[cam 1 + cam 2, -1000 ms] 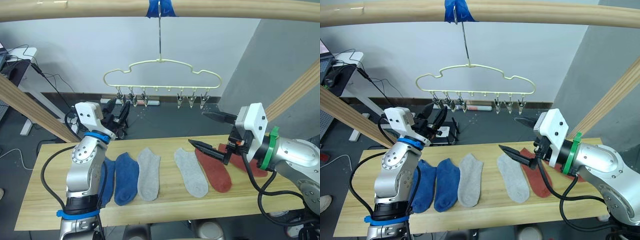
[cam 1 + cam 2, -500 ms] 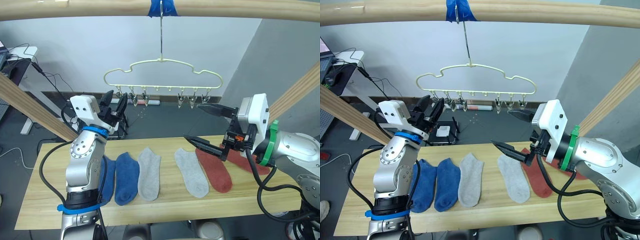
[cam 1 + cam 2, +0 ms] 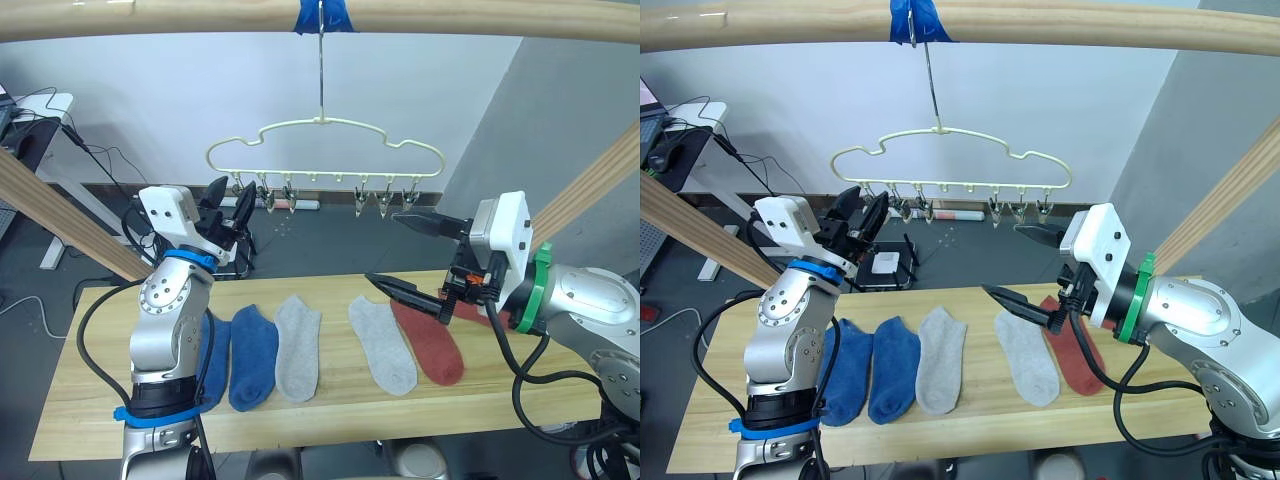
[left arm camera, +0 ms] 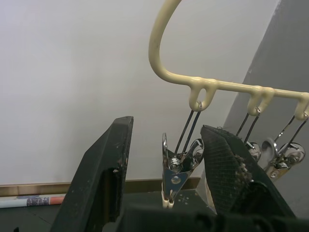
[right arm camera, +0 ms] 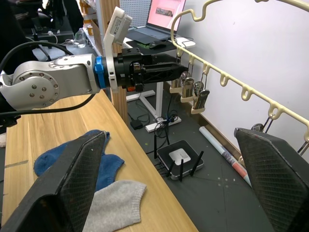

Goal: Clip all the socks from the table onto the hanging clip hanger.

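Left gripper [image 3: 228, 200] was raised off the table, its two black fingers parted and empty, bracketing the end clip [image 4: 175, 170] at the left of the hanger's row without squeezing it. Below it, the table [image 3: 70, 400] held six socks in a row, none yet hung. From left to right lay two blue socks [image 3: 250, 355], two grey socks [image 3: 298, 347], then two rust-red socks [image 3: 430, 340], the last partly hidden behind the right arm. Above them, at twelve o'clock from the grey pair, the pale yellow clip hanger [image 3: 325, 150] hung by a thin hook from a wooden pole [image 3: 200, 15]. Right gripper [image 3: 418, 255] hovered over the red socks, jaws spread wide and holding nothing.

The socks looked soft, light and floppy, likely to droop and fold when lifted. A pinch at the cuff edge seemed best, leaving a free edge to feed into a clip. The hanger looked light too, and would probably swing when pushed.
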Available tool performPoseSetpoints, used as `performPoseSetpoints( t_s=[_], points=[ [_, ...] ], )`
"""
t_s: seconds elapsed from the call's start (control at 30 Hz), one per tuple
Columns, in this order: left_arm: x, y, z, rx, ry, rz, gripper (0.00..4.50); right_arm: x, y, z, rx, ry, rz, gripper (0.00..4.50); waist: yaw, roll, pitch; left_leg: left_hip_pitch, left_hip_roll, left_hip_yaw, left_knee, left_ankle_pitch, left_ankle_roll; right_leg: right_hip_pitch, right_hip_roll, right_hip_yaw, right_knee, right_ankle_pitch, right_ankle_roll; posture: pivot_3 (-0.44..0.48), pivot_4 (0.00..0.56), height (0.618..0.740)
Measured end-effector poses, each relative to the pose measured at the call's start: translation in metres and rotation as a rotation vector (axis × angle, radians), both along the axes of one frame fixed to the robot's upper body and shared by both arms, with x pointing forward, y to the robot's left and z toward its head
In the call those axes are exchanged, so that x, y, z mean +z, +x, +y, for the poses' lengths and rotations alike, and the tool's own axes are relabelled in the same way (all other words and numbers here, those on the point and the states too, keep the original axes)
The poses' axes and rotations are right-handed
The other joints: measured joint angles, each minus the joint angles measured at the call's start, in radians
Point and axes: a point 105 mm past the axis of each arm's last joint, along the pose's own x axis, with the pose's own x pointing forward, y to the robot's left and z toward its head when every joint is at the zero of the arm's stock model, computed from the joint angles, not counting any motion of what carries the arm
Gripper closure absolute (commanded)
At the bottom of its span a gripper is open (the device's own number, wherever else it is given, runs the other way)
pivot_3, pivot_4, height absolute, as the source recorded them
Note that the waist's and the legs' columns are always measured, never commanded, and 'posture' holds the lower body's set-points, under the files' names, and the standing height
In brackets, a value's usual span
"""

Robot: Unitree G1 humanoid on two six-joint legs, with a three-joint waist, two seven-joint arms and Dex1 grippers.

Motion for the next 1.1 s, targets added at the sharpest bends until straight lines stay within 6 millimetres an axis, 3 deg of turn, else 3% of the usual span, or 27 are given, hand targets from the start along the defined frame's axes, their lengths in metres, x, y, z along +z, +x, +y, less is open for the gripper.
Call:
performPoseSetpoints(
  t_s=[0.17, 0.23, 0.33, 0.53, 0.63, 0.83, 1.03, 1.1],
  points=[
    [-0.001, 0.0, 0.0, -0.006, -0.01, 0.007, 3.83, 0.0, 0.0, 0.0, 0.0, 0.0, 0.0, 0.0, 0.0, 0.0, 0.0, 0.0, 0.0, 0.0, 0.0, 0.0, 0.0, 0.0, 0.0, 0.0, 0.0, 0.0, 0.0, -0.313, 0.29, 0.74],
    [0.001, -0.001, -0.001, -0.011, -0.008, 0.0, 4.18, 0.0, 0.0, 0.0, 0.0, 0.0, 0.0, 0.0, 0.0, 0.0, 0.0, 0.0, 0.0, 0.0, 0.0, 0.0, 0.0, 0.0, 0.0, 0.0, 0.0, 0.0, 0.0, -0.307, 0.287, 0.74],
    [0.004, -0.002, -0.003, -0.016, -0.005, -0.011, 4.49, 0.0, 0.0, 0.0, 0.0, 0.0, 0.0, 0.0, 0.0, 0.0, 0.0, 0.0, 0.0, 0.0, 0.0, 0.0, 0.0, 0.0, 0.0, 0.0, 0.0, 0.0, 0.0, -0.306, 0.285, 0.74],
    [0.005, -0.002, -0.003, -0.02, -0.004, -0.013, 4.49, -0.002, 0.001, -0.002, -0.009, 0.0, 0.006, 0.0, 0.001, 0.0, 0.0, 0.0, 0.0, 0.0, 0.0, 0.0, 0.0, 0.0, 0.0, 0.0, 0.0, 0.0, 0.0, -0.303, 0.283, 0.74],
    [0.006, -0.003, -0.005, -0.03, 0.0, -0.019, 4.49, -0.027, 0.009, -0.02, -0.107, -0.056, 0.061, 0.0, 0.007, 0.0, 0.0, -0.001, 0.0, -0.001, 0.0, 0.0, 0.0, 0.0, 0.0, -0.001, -0.001, 0.0, 0.0, -0.298, 0.283, 0.74],
    [0.006, -0.006, -0.009, -0.045, 0.015, -0.022, 4.49, -0.108, 0.026, -0.09, -0.382, -0.253, 0.215, 0.0, 0.008, -0.001, 0.0, -0.001, -0.002, 0.001, 0.0, 0.0, 0.0, 0.0, -0.002, 0.0, -0.001, 0.0, 0.001, -0.276, 0.294, 0.74],
    [0.005, -0.011, -0.013, -0.064, 0.034, -0.014, 4.49, -0.144, 0.055, -0.138, -0.61, -0.321, 0.218, 0.0, 0.001, -0.002, 0.003, 0.002, -0.001, 0.003, 0.0, 0.0, 0.0, 0.0, 0.001, 0.002, 0.001, 0.002, 0.0, -0.259, 0.299, 0.74],
    [0.006, -0.012, -0.014, -0.072, 0.042, -0.015, 4.49, -0.158, 0.06, -0.144, -0.644, -0.33, 0.24, 0.0, 0.005, 0.0, 0.004, 0.002, -0.001, 0.002, 0.0, 0.0, 0.0, 0.0, 0.001, 0.002, 0.001, 0.002, 0.0, -0.259, 0.299, 0.74]
  ],
)
